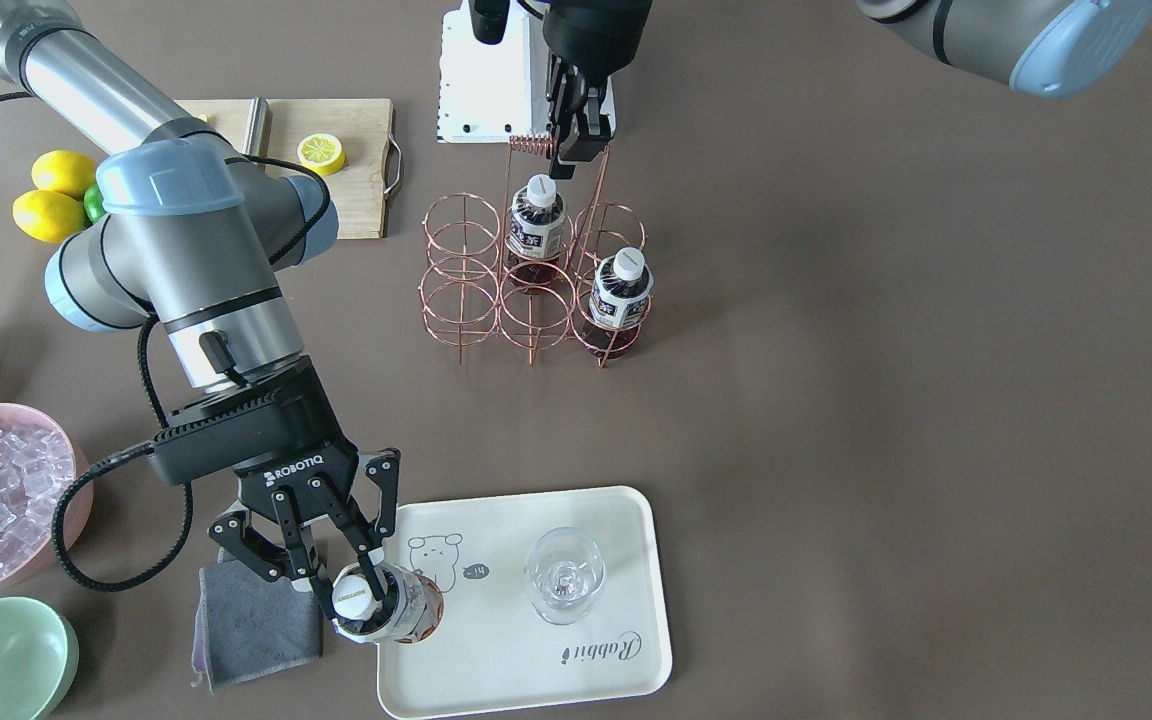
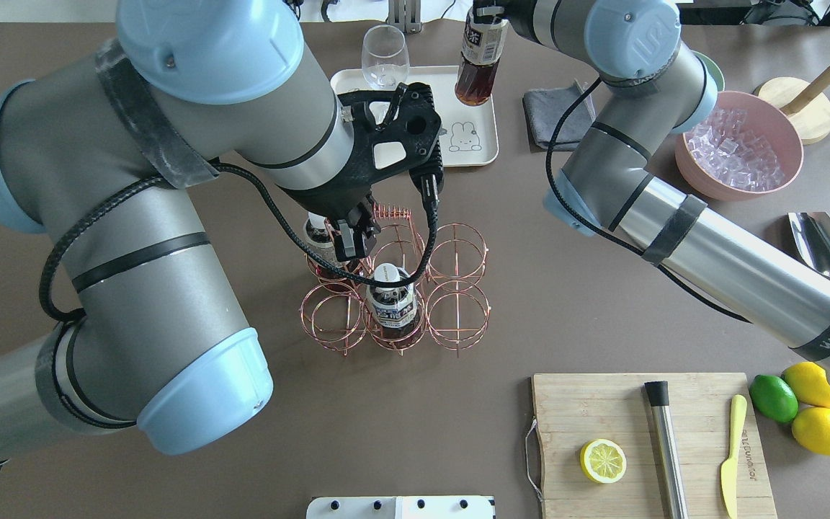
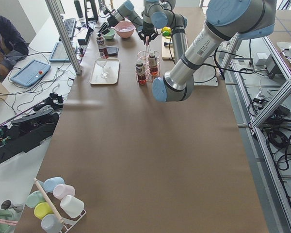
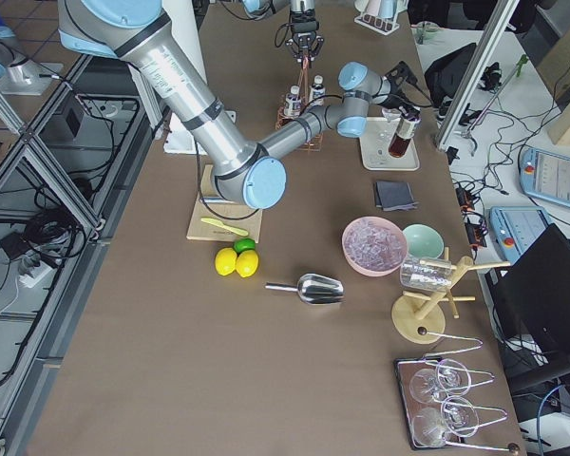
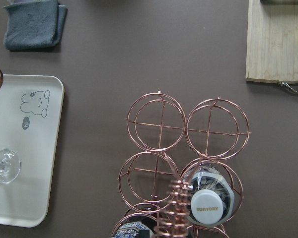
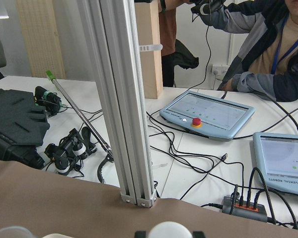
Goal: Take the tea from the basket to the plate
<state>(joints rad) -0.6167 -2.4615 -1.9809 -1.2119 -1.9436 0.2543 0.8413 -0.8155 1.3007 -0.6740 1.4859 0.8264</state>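
Nearing done: you've got right fingers (image 1: 356, 545) clamped on the tea (image 1: 401, 605) over the plate (image 1: 496, 660) edge, not yet set down; left fingers (image 1: 584, 130) pinch the basket handle (image 1: 532, 146).

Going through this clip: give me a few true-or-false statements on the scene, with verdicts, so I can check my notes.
1. The right gripper holds a tea bottle at the tray's edge. True.
2. Three bottles stand in the basket. False: two do.
3. The glass lies on its side. False: it stands upright on the tray.
4. The pink bowl holds ice. True.
5. The lemon half sits on the tray. False: it is on the cutting board.
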